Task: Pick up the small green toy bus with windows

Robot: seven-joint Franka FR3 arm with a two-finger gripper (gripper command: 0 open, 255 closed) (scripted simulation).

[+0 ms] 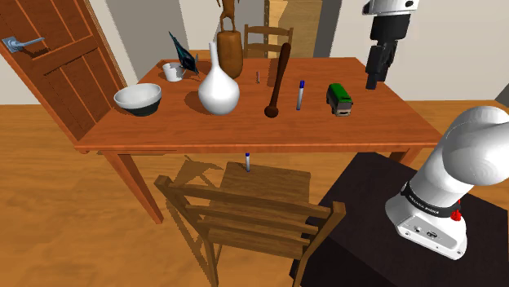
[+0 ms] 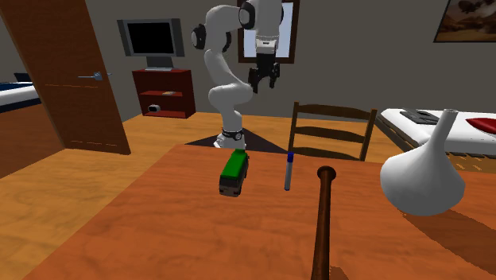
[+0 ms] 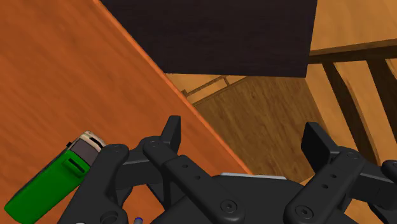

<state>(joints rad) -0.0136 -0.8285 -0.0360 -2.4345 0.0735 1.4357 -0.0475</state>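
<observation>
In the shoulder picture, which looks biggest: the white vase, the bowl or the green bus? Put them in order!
1. white vase: much the tallest.
2. bowl: about as wide, but low.
3. green bus: smallest.
All three sit about equally far from the camera, so the order looks safe.

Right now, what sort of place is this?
Probably a home, a dining area open to a bedroom: a wooden table with chairs, a TV on a cabinet, and a bed.
</observation>
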